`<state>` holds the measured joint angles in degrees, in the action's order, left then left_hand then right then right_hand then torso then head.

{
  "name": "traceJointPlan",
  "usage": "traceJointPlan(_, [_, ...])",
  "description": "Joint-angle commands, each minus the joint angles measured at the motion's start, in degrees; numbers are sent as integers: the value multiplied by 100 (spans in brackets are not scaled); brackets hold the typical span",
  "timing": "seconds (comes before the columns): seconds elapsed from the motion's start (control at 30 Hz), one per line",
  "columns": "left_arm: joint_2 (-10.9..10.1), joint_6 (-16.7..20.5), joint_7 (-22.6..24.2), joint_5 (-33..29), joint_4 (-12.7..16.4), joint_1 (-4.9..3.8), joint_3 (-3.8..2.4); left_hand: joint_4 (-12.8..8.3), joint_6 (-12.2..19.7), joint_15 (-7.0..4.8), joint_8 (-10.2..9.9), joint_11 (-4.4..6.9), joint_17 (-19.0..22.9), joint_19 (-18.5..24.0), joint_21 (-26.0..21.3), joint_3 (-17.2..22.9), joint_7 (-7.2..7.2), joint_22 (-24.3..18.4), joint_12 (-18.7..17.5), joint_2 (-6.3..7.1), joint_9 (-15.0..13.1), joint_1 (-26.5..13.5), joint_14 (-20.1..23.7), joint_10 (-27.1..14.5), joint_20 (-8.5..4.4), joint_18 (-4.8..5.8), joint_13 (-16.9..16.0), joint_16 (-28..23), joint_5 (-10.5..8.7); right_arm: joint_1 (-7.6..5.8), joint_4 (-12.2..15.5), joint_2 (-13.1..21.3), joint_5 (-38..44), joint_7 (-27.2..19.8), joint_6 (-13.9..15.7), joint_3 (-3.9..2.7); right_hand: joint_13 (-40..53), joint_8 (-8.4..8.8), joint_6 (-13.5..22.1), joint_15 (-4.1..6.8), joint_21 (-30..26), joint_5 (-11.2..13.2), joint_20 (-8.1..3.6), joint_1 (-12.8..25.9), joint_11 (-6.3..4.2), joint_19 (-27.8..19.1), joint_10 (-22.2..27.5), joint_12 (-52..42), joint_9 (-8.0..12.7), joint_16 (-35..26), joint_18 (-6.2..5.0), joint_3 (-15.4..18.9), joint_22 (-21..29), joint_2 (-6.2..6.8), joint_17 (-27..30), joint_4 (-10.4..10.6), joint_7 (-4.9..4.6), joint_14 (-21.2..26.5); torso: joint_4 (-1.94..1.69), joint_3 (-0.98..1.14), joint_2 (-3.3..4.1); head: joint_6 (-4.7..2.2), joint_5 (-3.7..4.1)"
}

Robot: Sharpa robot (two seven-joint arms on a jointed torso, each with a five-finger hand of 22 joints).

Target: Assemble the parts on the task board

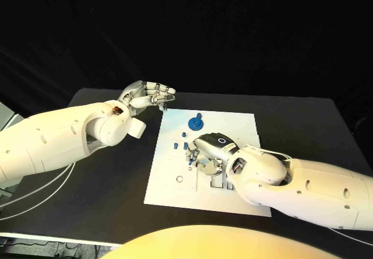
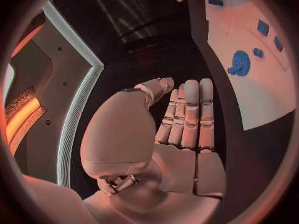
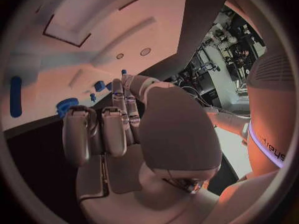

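White board (image 1: 241, 125) lies in the middle of the black table (image 1: 311, 118), a little to the robot's right. On its far part sits a blue gear (image 1: 197, 123), round with teeth, and this gear shows also from the left wrist (image 2: 239, 62). Near the gear, toward the robot, small blue parts (image 1: 184, 134) lie on the board, and more of them show just beside the fingers of the right hand.

Right hand (image 1: 208, 151) is well above the middle of the board, palm down, with the fingers curled toward the surface. Its fingertips (image 1: 190, 157) are at a small blue piece (image 1: 189, 146), but I cannot tell if they pinch it, touch it, or only stand above it. From the right wrist the fingers (image 3: 115, 129) are bent inward and close together, and blue parts (image 3: 65, 106) are seen past them on the board (image 3: 69, 69).

Left hand (image 1: 146, 96) is off the board, over the table at the board's far left corner, raised above the surface. It holds nothing. From the left wrist its fingers (image 2: 190, 114) are straight and lie side by side, with the thumb a little apart from them.

Near the robot, the board has some slots (image 1: 219, 182) and small round holes (image 1: 179, 179).
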<state>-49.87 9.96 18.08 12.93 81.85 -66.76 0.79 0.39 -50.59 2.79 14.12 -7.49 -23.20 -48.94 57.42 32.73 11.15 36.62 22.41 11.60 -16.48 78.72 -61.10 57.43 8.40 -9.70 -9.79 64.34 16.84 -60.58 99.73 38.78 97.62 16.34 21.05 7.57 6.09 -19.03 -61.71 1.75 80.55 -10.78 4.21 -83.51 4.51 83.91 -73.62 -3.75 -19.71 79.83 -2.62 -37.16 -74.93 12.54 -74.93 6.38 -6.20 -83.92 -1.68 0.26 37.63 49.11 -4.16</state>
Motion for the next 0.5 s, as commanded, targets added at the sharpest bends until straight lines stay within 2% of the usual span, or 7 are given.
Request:
traceJointPlan(0.03, [19, -4, 19, -57, 19, -3, -5, -29, 5, -1, -14, 15, 8, -31, -35, -11, 41, -5, 23, -25, 9, -9, -17, -34, -17, -86, 1, -27, 31, 47, -41, -49, 145, -24, -162, 5, 10, -8, -23, 26, 17, -15, -45, 45, -204, 283, -252, -29, -8, 0, 54, -6, -897, -36, -380, -32, -20, -426, 7, 5, 2, 36, -56])
traceJointPlan(0.17, [28, -16, 13, -58, 16, -3, -5, -29, 5, -1, -14, 15, 8, -31, -35, -11, 41, -5, 23, -25, 9, -9, -17, -34, -17, -86, 1, -27, 31, 104, -97, -113, 187, 10, -198, 12, 10, -8, -20, 25, 30, -18, -45, 51, -202, 287, -251, -27, -11, 3, 57, -9, -906, -36, -381, -36, -23, -426, 2, 8, -1, 65, -91])
traceJointPlan(0.5, [25, -49, -11, -58, 7, -3, -5, -30, 10, 2, -17, 13, 11, -30, -37, -15, 42, -7, 26, -24, 12, -12, -18, -42, -14, -86, 2, -31, 32, 161, -176, -161, 309, 123, -228, 21, 11, -7, -17, 24, 39, -20, -45, 59, -201, 290, -250, -24, -14, 4, 59, -11, -912, -36, -381, -40, -25, -426, 6, 9, 3, 89, -104])
